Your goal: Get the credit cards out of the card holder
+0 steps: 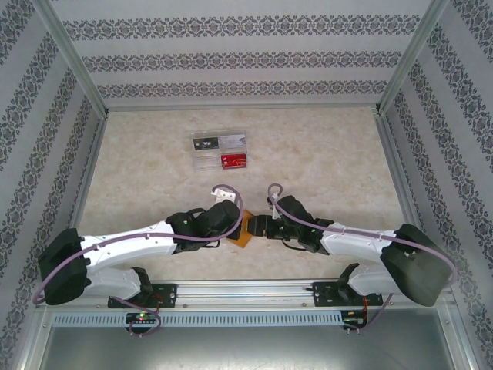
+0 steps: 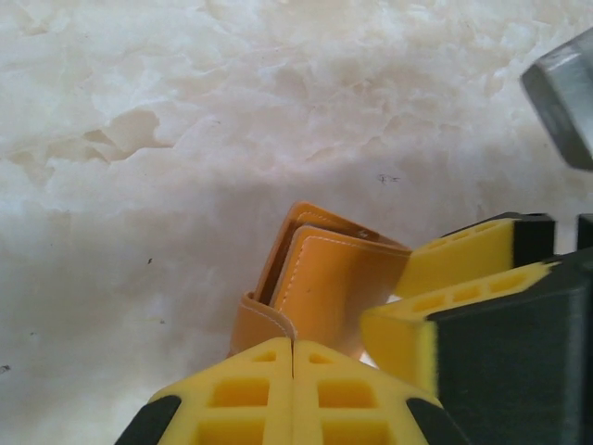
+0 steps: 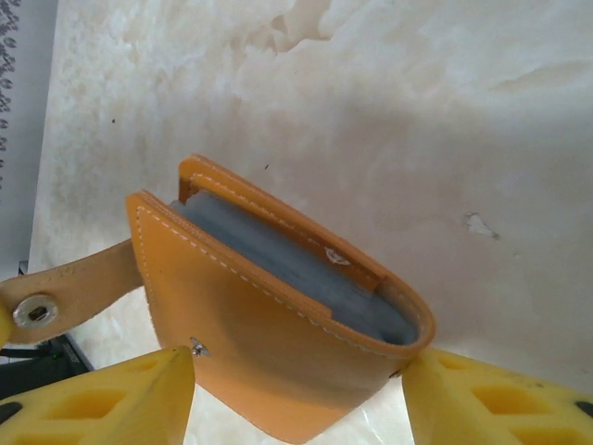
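While my left gripper (image 2: 293, 394) is pinched shut on what looks like the card holder's snap strap (image 3: 56, 301), the card holder (image 1: 245, 233) sits between both arms at the near middle of the table (image 1: 323, 154). My right gripper (image 3: 298, 371) stands apart around it. Several cards (image 1: 220, 150) already lie at the far middle. I judge the job well along, though I cannot tell if the grey pockets (image 3: 296, 269) hold more. From above, its long axis runs near to far, mouth slightly agape.

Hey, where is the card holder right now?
In the top view, the card holder is near the table's front middle, between the left hand and right hand.
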Motion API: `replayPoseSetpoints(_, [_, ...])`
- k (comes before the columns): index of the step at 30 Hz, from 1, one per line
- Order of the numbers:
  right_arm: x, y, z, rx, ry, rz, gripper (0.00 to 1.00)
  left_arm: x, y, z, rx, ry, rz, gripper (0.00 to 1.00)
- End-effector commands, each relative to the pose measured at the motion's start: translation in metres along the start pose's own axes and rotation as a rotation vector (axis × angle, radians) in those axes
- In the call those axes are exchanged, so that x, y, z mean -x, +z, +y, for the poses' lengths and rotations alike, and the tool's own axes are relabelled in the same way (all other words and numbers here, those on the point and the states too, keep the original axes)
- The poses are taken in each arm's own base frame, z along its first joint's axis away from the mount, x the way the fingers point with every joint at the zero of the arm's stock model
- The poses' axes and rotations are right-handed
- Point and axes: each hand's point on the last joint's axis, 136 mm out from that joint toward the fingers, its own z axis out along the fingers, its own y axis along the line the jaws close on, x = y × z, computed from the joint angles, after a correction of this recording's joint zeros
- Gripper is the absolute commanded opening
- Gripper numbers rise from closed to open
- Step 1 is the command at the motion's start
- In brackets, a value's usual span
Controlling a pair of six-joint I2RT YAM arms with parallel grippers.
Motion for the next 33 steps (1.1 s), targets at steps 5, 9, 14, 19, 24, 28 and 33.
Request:
replayPoseSetpoints(5, [0.006,0.000,0.022,0.030,-0.049,-0.013,0.70,0.025,-0.026,-0.008,-0.051,-0.065,-0.062,0.00])
replayPoseSetpoints(9, [0.007,-0.001,0.025,0.036,-0.050,-0.015,0.73,0.025,-0.028,-0.002,-0.025,-0.073,-0.066,0.00])
replayPoseSetpoints(14, [0.005,0.002,0.023,0.032,-0.042,-0.006,0.74,0.021,-0.026,0.005,-0.002,-0.089,-0.067,0.00])
replayPoseSetpoints(19, [0.005,0.007,0.021,0.019,-0.043,-0.002,0.73,0.020,-0.027,0.015,0.039,-0.086,-0.077,0.00])
replayPoseSetpoints(24, [0.003,0.014,0.018,0.003,-0.043,0.013,0.71,0.020,-0.031,0.041,0.163,-0.092,-0.103,0.00])
replayPoseSetpoints(28, [0.000,0.016,0.014,-0.014,-0.045,0.022,0.66,0.016,-0.037,0.074,0.284,-0.116,-0.117,0.00])
replayPoseSetpoints(33, [0.000,0.019,0.011,-0.024,-0.045,0.024,0.58,-0.003,-0.035,0.118,0.382,-0.197,-0.087,0.00])
